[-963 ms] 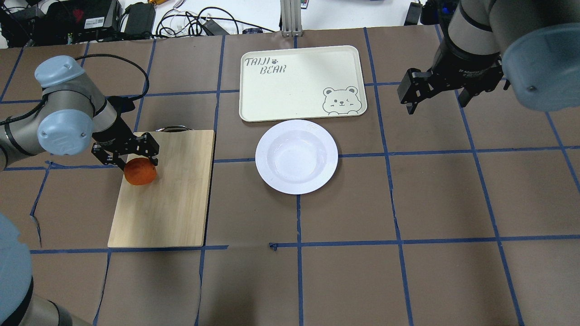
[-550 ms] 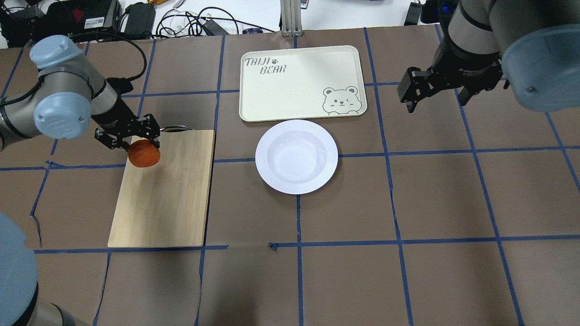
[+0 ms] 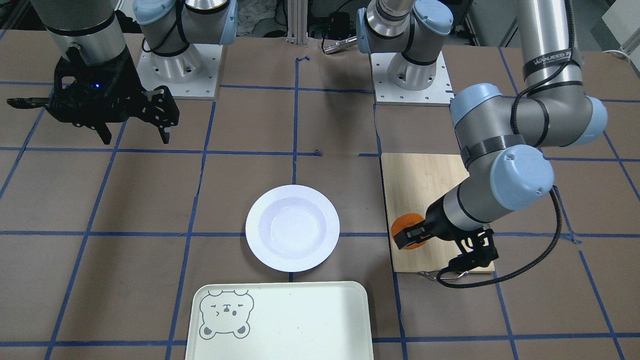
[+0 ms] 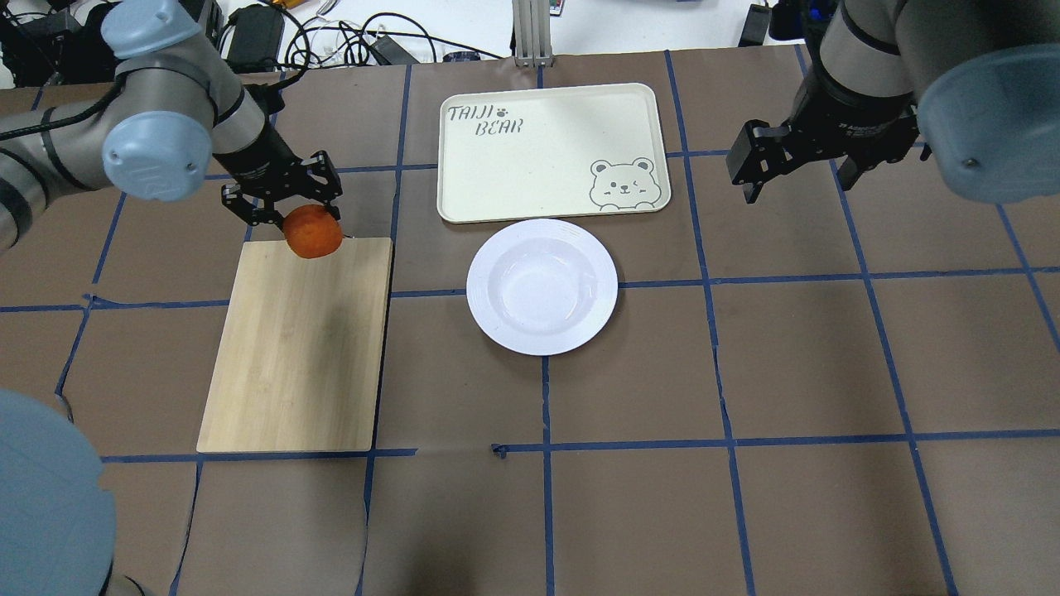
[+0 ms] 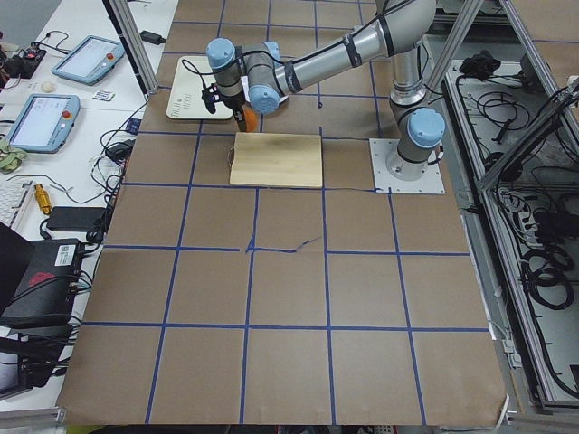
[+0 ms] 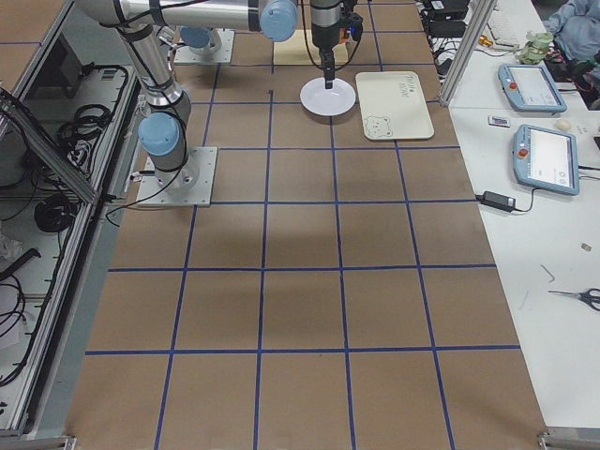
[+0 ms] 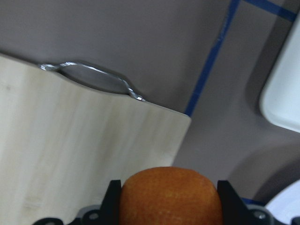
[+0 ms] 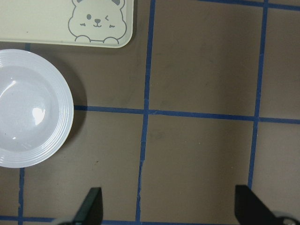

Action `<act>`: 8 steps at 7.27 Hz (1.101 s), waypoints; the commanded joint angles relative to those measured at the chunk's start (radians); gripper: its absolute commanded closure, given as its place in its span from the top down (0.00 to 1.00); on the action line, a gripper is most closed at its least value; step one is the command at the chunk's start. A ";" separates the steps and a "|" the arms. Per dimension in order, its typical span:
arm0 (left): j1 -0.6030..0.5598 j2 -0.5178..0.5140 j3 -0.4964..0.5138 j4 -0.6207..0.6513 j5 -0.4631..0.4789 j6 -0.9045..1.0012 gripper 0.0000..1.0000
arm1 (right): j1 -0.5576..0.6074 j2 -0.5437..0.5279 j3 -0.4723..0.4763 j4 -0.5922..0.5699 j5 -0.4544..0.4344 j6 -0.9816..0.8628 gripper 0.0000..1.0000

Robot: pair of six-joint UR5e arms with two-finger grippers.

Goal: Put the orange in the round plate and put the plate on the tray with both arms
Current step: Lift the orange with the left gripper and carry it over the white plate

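Observation:
My left gripper (image 4: 291,217) is shut on the orange (image 4: 313,231), holding it in the air over the far end of the wooden board. In the left wrist view the orange (image 7: 169,194) sits between both fingers (image 7: 112,199). The empty white round plate (image 4: 542,285) rests mid-table, to the right of the orange. The pale tray (image 4: 551,153) with the bear face lies just beyond the plate. My right gripper (image 4: 795,178) hangs open and empty, high above the table to the right of the tray. Its wrist view shows the plate (image 8: 30,108) and a corner of the tray (image 8: 47,18).
The wooden cutting board (image 4: 298,348) with a metal handle (image 7: 91,75) lies on the left, under the orange. Cables and electronics (image 4: 248,33) crowd the table's far edge. Blue tape lines grid the brown tabletop.
My left gripper has lifted the orange off the board and carried it toward the far end and to the right, nearer the plate. The right arm has hardly moved.

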 commanded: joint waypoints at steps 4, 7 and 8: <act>-0.270 -0.085 -0.003 0.132 -0.100 -0.293 0.00 | 0.000 0.001 0.003 -0.068 -0.008 -0.034 1.00; -0.305 -0.102 -0.009 0.224 -0.096 -0.416 1.00 | 0.000 0.005 0.007 -0.068 -0.013 -0.040 1.00; -0.307 -0.076 -0.004 0.210 -0.085 -0.408 1.00 | -0.001 0.011 0.007 -0.065 -0.013 -0.040 1.00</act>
